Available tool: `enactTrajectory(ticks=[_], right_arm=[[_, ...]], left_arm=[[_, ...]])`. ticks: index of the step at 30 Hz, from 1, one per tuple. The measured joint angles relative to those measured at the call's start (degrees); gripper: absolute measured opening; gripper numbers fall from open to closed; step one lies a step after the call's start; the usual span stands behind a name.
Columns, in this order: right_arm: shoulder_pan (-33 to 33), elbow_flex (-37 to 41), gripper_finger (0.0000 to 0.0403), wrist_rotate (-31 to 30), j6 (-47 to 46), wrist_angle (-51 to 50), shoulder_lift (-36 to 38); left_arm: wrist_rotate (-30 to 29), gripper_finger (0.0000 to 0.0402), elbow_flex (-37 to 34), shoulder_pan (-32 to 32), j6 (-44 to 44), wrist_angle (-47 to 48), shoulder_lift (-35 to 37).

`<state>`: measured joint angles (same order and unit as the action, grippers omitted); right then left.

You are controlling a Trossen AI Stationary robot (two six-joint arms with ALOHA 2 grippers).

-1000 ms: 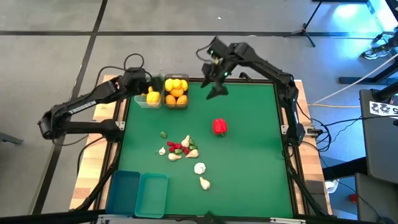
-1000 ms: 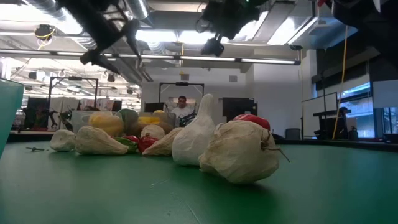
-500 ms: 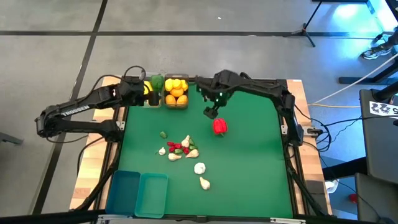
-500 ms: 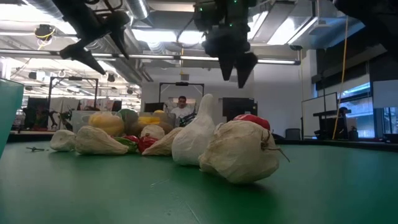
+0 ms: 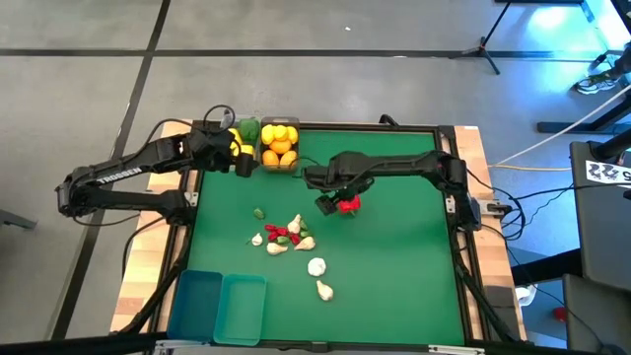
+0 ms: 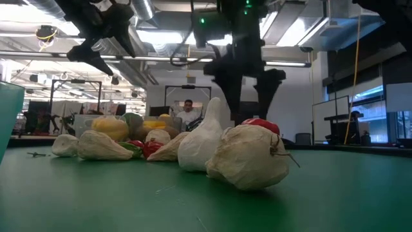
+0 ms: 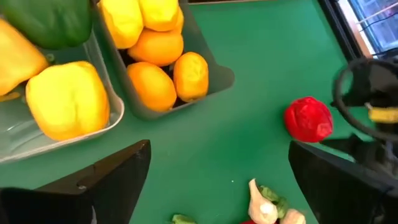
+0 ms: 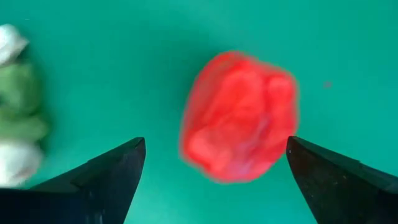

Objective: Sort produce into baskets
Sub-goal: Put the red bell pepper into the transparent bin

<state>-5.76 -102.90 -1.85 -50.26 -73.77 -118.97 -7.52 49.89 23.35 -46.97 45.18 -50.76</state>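
From above, I see my right gripper spread wide over the glossy red pepper mid-mat. My left gripper, also wide and empty, hangs beside the clear bins of smooth citrus.

Low view: papery garlic bulbs fill the foreground.

Right wrist: the lumpy pepper sits between my fingers, untouched.

The smooth matt green table mat is showing dull at frame centre; papery white garlic bulbs are looking wrinkled; the clear plastic bin is gleaming upper left.
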Motion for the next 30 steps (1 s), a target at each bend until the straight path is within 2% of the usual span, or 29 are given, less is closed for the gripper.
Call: enactTrajectory(ticks=[5,13,16,21,26,30], right_arm=[[-1.4,0.4,0.0385,-3.5,-2.2,-1.4,1.2],[-2.5,1.1,0.0385,0.3,-1.8,1.0,1.3],[-2.5,4.1,0.0385,4.3,-1.9,3.7,1.3],[-2.5,10.2,0.0385,7.6,-2.3,8.0,1.5],[-3.0,11.6,0.0384,7.4,-1.8,9.9,1.7],[-3.0,11.6,0.0352,7.0,-0.6,10.3,1.7]], left_arm=[[0.0,0.0377,0.0,0.0,1.3,-0.4,0.0],[0.1,0.0377,0.0,0.0,2.0,-0.4,0.0],[0.0,0.0377,0.0,0.0,2.1,-0.4,0.0],[0.1,0.0377,0.0,0.0,2.4,-0.4,0.0],[-0.4,0.0377,0.0,0.0,2.6,-0.6,0.0],[-1.5,0.0377,0.0,0.0,2.8,-0.8,0.0]])
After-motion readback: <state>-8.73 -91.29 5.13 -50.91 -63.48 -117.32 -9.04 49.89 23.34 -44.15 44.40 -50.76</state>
